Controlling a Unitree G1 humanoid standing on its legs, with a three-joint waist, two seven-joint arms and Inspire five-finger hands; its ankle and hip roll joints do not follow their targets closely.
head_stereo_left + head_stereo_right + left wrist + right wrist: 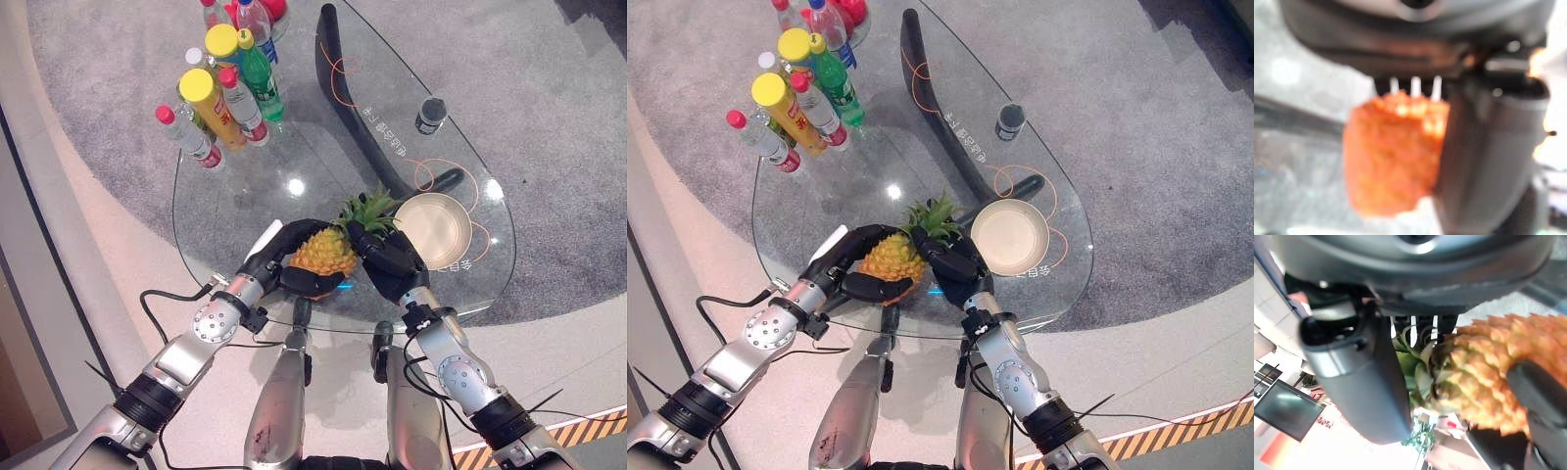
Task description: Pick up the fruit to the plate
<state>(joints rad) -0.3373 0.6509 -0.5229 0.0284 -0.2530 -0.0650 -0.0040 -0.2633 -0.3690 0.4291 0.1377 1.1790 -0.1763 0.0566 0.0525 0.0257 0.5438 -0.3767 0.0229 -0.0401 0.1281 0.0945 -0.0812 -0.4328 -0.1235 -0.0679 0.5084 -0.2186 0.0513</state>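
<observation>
A pineapple (323,251) with a green leafy crown (368,211) lies between both hands over the near part of the glass table (245,196). My left hand (284,257) curls around its yellow body from the left, seen close as pineapple flesh (1391,156) against the thumb. My right hand (390,262) is closing on it from the right near the crown, where the pineapple (1488,372) fills the space past the fingers. A cream plate (433,230) sits on the table just right of the right hand, with nothing on it.
Several bottles (227,93) stand clustered at the table's far left. A dark can (430,115) stands at the far right. A curved black table support (343,88) runs under the glass. Grey carpet (549,117) surrounds the table.
</observation>
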